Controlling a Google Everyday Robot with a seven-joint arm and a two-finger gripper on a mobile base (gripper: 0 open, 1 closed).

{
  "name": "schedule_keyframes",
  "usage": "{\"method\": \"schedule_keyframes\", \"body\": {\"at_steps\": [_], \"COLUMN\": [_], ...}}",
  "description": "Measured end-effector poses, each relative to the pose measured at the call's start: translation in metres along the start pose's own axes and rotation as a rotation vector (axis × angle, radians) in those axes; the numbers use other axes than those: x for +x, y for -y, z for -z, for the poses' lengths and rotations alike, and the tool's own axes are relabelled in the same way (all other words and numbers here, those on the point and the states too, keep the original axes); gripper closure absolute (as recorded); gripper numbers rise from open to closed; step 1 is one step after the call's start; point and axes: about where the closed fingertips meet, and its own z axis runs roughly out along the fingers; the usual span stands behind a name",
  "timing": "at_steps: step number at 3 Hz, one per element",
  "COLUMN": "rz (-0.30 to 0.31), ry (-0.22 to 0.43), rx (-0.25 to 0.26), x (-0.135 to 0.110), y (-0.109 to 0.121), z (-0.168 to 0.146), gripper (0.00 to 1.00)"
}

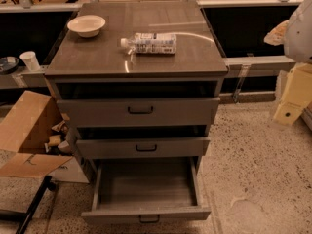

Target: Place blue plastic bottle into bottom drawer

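On the tabletop [170, 65], the blue plastic bottle [150, 43] is lying on its side near the middle, white cap pointing left, a bit right of a white bowl [86, 25] and not touching it. The bottom drawer [146, 213] is pulled right out and looks bare inside, so the drop spot is ready.

The pincer [291, 101] hangs way off at the right edge, well apart from the bottle, and honestly I can't tell whether it's open or closed from this angle.

Handling-wise, my guess is the bottle's light, with thin clear walls that'll dent if squeezed hard. It's round, so it could roll when nudged, and the glossy label wrap is probably a bit slippery. I'd come down from above and grab across the middle of the body, over the label, not the cap end.

As for the label: pale bluish-white with dark print, but nothing's readable, no brand I can make out.
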Motion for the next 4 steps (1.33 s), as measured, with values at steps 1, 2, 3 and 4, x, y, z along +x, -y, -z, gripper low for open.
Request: {"method": "schedule_keyframes", "body": {"at_steps": [1, 2, 3, 4], "rz": [0.000, 0.022, 0.039, 0.051], "ry": [0.000, 0.038, 0.097, 0.177], "rx": [0.000, -0.010, -0.040, -0.076], "x": [0.000, -0.018, -0.048, -0.089], "y": [0.000, 0.019, 0.043, 0.062], "z": [0.000, -0.009, -0.032, -0.066], "gripper": [0.00, 0.00, 0.00, 0.00]}}
